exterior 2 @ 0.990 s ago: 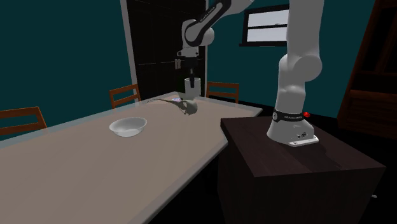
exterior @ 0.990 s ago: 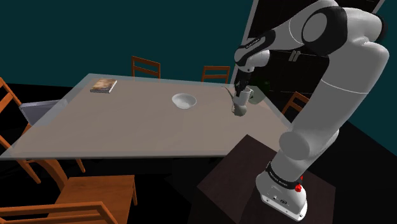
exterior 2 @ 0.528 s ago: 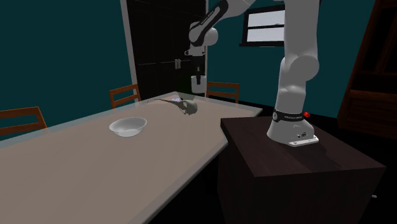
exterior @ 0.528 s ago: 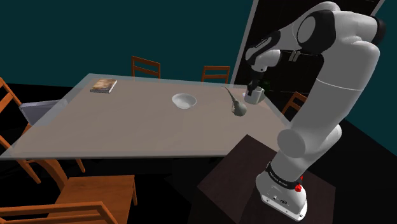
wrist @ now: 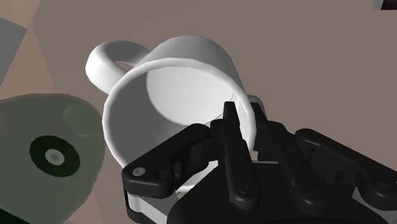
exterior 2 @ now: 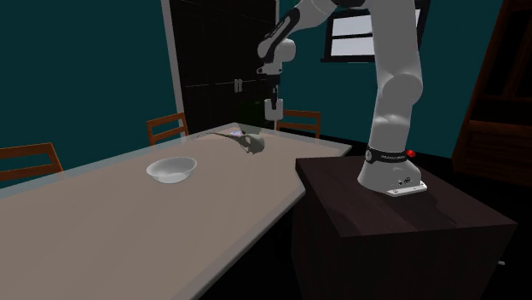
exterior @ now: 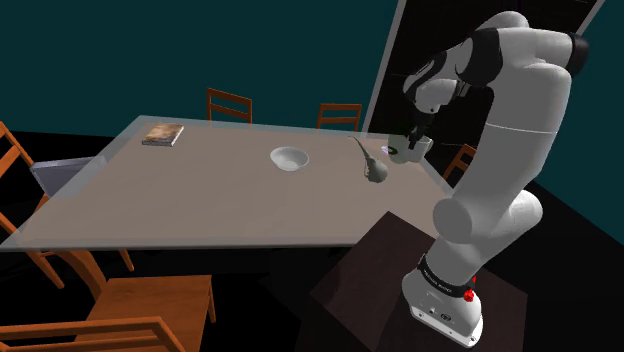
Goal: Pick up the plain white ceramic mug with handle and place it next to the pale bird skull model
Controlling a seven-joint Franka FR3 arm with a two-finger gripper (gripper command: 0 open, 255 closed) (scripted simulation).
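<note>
1. claw [wrist: 245, 125] pinches the rim of the white mug [wrist: 172, 95], one finger inside, one outside.
2. mug hangs above the table [exterior: 200, 205], right of centre in the shoulder view, right of the pale bird skull [exterior: 372, 166].

The arm [exterior: 520, 110] is white, made of thick rounded segments with dark joints. Just above the stand [exterior: 385, 272], its white base [exterior: 445, 306] bears a black band [exterior: 441, 274] with small lettering and a red button [exterior: 469, 294]. The gripper [wrist: 243, 109] is all black, with hinged links.
</note>
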